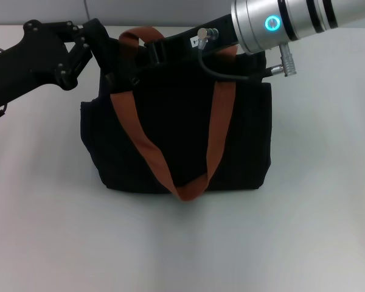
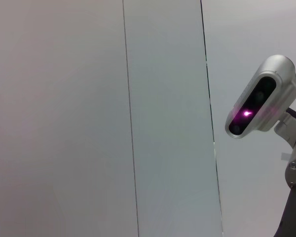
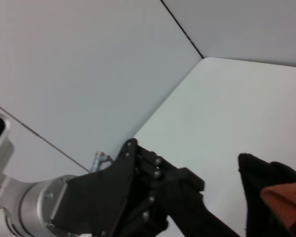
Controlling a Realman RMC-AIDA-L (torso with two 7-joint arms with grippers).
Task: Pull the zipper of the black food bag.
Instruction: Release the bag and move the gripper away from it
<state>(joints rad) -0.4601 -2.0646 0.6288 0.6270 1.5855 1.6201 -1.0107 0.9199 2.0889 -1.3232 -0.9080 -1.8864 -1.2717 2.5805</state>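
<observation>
The black food bag [image 1: 182, 131] stands upright in the middle of the white table [image 1: 304, 231], one of its two rust-orange straps [image 1: 219, 121] hanging down the front. My left gripper [image 1: 109, 72] reaches in from the left and is at the bag's top left corner. My right gripper [image 1: 156, 51] comes in from the upper right and lies over the bag's top edge, beside the rear strap loop. The right wrist view shows the left gripper's black linkage [image 3: 153, 195] next to a bag corner [image 3: 256, 182] with a strap [image 3: 285, 200]. The zipper is hidden.
A grey panelled wall [image 1: 140, 11] runs behind the table's far edge. The left wrist view shows only that wall and the robot's head camera [image 2: 259, 103]. Bare white tabletop lies in front of the bag and on both sides.
</observation>
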